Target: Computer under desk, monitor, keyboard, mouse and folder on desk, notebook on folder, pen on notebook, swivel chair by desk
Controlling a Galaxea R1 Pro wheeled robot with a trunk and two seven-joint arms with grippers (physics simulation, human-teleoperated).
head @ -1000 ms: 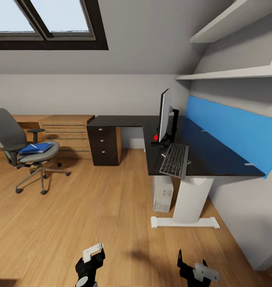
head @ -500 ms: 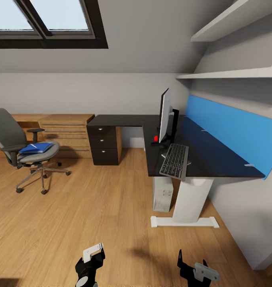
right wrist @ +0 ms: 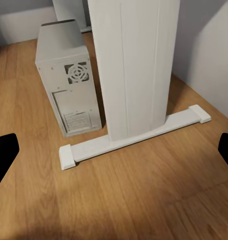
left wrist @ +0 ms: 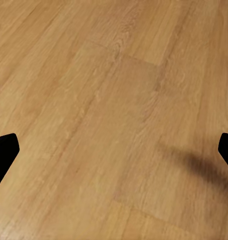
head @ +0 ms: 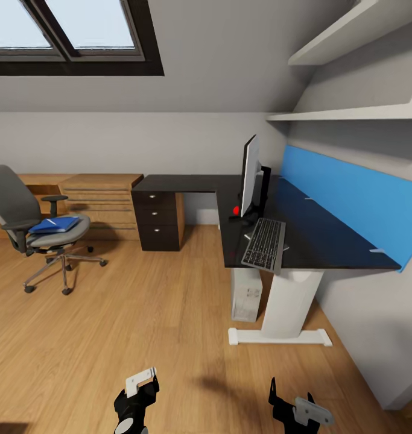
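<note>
Your black-topped counter (head: 326, 241), thin black monitor (head: 249, 175) upright on it, slim grey-framed keyboard (head: 265, 242) just beside, pale boxy computer (right wrist: 68, 82) beneath, both jaws apart.

**Slight view drift only**

Head view shifts marginally toward 6 o'clock: the monitor (head: 250, 176), desk (head: 317, 236) and swivel chair (head: 31, 226) sit a trace lower in frame. No object moves relative to another.

floor (head: 169, 313): open | under desk (head: 314, 241): computer (head: 247, 293), white leg (head: 288, 301) block
</note>
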